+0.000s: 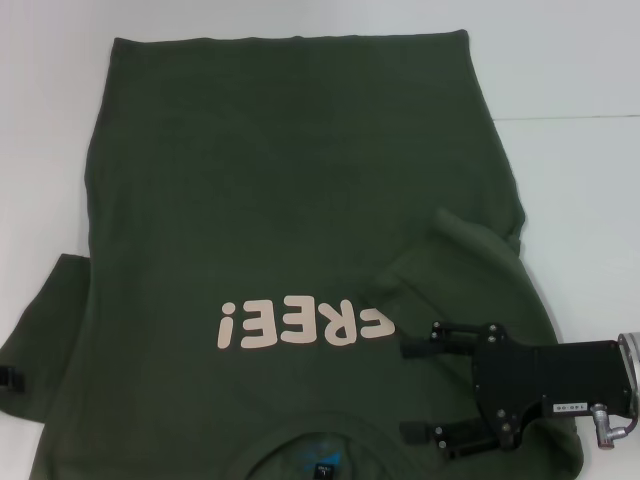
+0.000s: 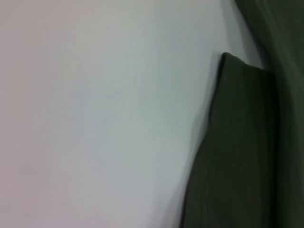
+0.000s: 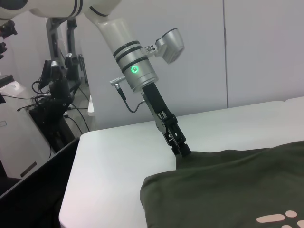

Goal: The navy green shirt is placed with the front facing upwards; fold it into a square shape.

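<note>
The navy green shirt (image 1: 290, 200) lies spread front up on the white table (image 1: 570, 60), its pale "FREE!" letters (image 1: 300, 325) reading upside down to me and the collar with its blue label (image 1: 322, 465) nearest me. One sleeve (image 1: 460, 270) is folded inward over the chest. My right gripper (image 1: 405, 390) hovers open over the shirt beside the letters, nothing between its fingers. At the far left, my left gripper (image 1: 10, 378) meets the other sleeve's edge; in the right wrist view the left gripper (image 3: 184, 151) looks shut on that cloth (image 3: 228, 190). The left wrist view shows only the sleeve (image 2: 242, 152), the shirt's side and the table.
Bare white table (image 3: 118, 161) extends to the left of the shirt and along the far right, where a seam (image 1: 570, 118) crosses it. Beyond the table's edge, the right wrist view shows black stands and cables (image 3: 57, 90) and a grey wall.
</note>
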Tool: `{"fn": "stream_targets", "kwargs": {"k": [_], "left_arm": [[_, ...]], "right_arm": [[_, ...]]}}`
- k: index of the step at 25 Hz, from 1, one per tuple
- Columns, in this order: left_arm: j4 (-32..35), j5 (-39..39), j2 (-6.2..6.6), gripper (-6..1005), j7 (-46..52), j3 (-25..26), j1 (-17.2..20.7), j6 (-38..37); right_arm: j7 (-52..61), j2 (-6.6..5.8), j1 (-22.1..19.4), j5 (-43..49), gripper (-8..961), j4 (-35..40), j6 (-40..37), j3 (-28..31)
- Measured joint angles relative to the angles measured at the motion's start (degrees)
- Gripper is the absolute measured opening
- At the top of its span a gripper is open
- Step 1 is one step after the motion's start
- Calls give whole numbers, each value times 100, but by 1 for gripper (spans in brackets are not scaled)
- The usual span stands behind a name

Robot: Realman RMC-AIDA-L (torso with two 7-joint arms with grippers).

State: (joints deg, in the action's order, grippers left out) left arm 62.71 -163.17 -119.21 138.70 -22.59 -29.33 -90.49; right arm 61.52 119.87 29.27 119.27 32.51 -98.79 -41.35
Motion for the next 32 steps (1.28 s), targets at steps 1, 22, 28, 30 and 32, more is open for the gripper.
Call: {"fn": "stream_targets", "kwargs": {"k": [1,22,28,30,32], "left_arm": [[-18,8,1,808,0,0,-12,-10],[-178,84,-18,704,3,1,-112,70],[-163,87,-15,398,6,1,-113,77],[-152,87,-14,246,7,1,-114,87],[-138,92,-14,181,7,1,-110,92]], "right_arm": [[0,0,0,0,925,0,0,2],[0,0,-51,0,925,1,-37,40],[0,0,-55,0,925,1,-52,26],[0,2,-54,0,925,1,-53,22],[0,6,-54,0,925,1,-53,17]]}}
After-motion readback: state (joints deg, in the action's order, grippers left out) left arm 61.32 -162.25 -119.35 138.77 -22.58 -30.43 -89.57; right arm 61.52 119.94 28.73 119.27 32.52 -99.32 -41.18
